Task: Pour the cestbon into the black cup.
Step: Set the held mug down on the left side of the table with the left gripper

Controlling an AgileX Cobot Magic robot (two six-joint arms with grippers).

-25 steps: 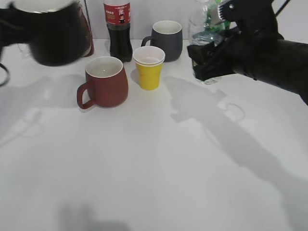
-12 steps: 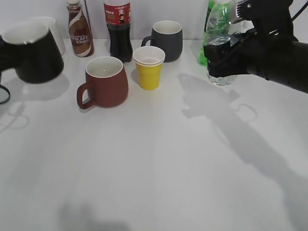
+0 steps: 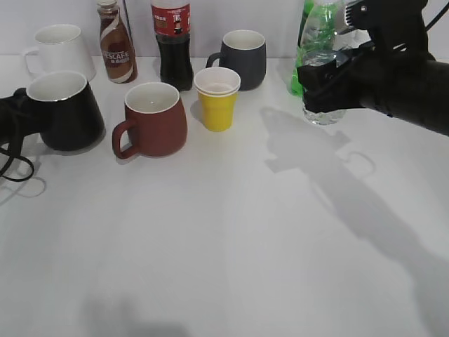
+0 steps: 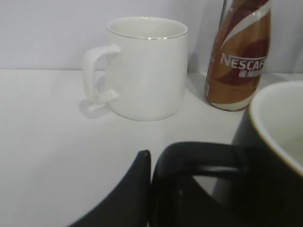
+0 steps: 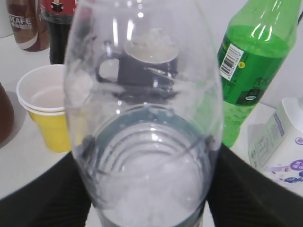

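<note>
My right claw (image 3: pixel 324 88) is clamped round the cestbon (image 3: pixel 321 67), holding it upright at the right rear of the worktop (image 3: pixel 231 232), just in front of a green bottle (image 5: pixel 251 61). My left claw (image 3: pixel 15 116) grips the handle of the black cup (image 3: pixel 62 111), which is being lowered onto the worktop beside the brown-red mug (image 3: pixel 154 119).
</note>
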